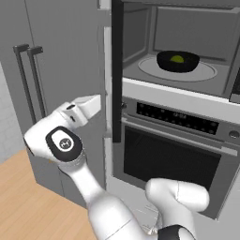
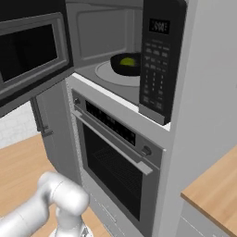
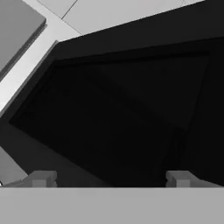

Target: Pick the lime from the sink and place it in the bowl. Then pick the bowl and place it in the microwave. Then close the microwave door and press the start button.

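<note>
The black bowl point(image 1: 178, 61) sits upright on the pale turntable inside the grey cavity of the microwave point(image 1: 187, 42), with the lime point(image 1: 177, 58) lying in it (just a yellow-green patch above the rim). The microwave door point(image 2: 30, 55) stands swung wide open.

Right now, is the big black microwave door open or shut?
Open. The black microwave door swings out to the side, so the black bowl with the green lime shows inside.

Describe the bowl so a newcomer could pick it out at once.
Find the microwave built in above the oven, its door swung open. On the pale turntable inside sits the bowl: small, round and black, with a lime in it.
</note>
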